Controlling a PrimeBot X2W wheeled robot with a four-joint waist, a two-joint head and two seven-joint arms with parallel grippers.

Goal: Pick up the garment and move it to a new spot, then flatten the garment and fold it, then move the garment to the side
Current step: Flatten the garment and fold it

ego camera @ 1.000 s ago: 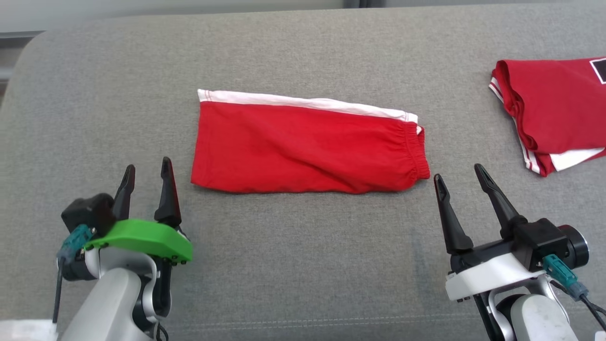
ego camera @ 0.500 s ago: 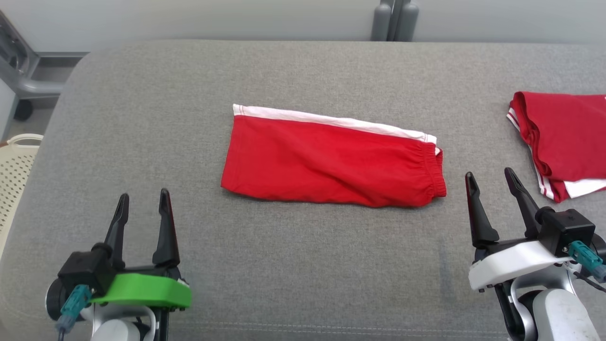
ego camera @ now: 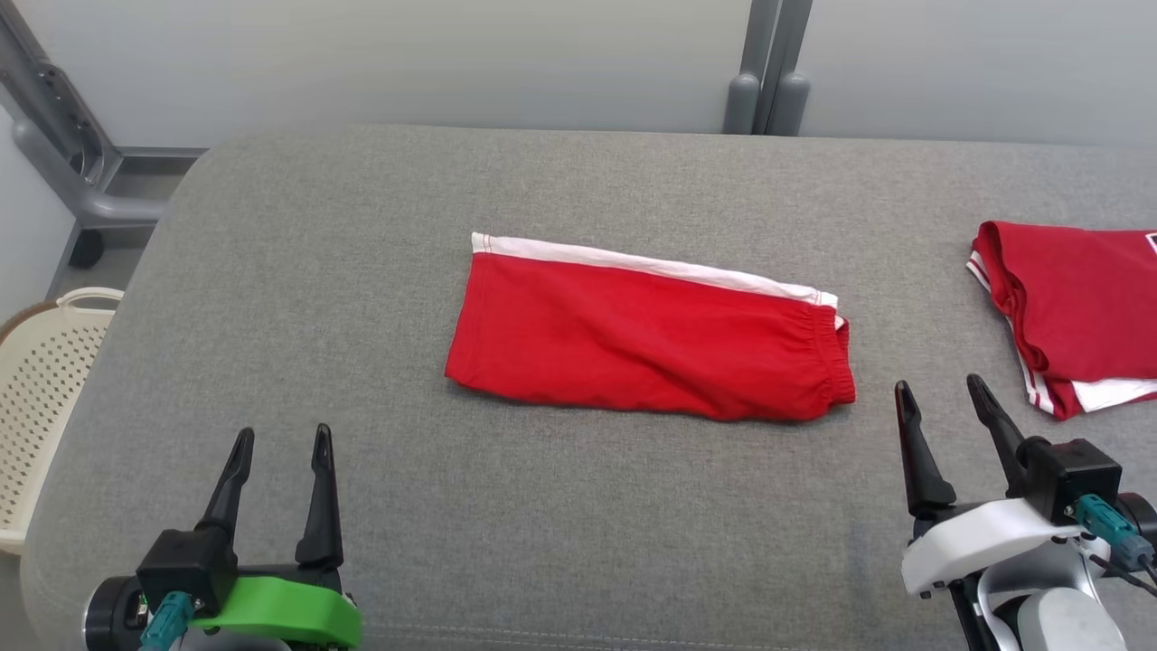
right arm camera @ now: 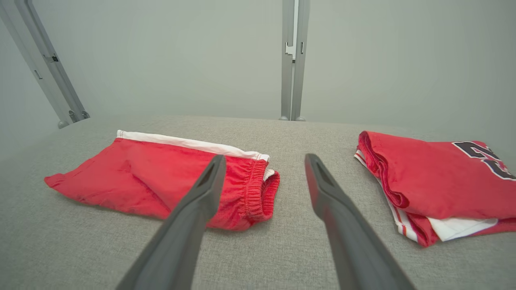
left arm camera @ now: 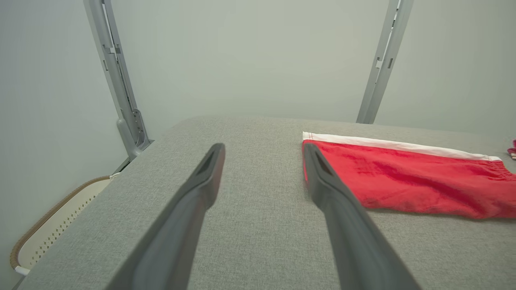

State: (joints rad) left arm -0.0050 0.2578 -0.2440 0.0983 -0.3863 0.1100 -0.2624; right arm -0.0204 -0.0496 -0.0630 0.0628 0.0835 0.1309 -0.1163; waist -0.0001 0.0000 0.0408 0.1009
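The left claw (left arm camera: 264, 151) hangs parted over the grey surface (left arm camera: 250, 225) (red shorts (left arm camera: 403, 177) beside it).

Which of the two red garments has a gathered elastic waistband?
The red shorts in the middle; the folded red jersey at the right edge shows dark lettering instead.

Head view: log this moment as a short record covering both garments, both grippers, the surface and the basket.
task garment: red shorts, folded flat at mid-surface, white stripe along far edge, waistband toward robot's right
other garment: red jersey, folded, at far right
left gripper: open, empty, front left
right gripper: open, empty, near the waistband, not touching
surface: grey padded surface
beside it: cream basket, off the left edge
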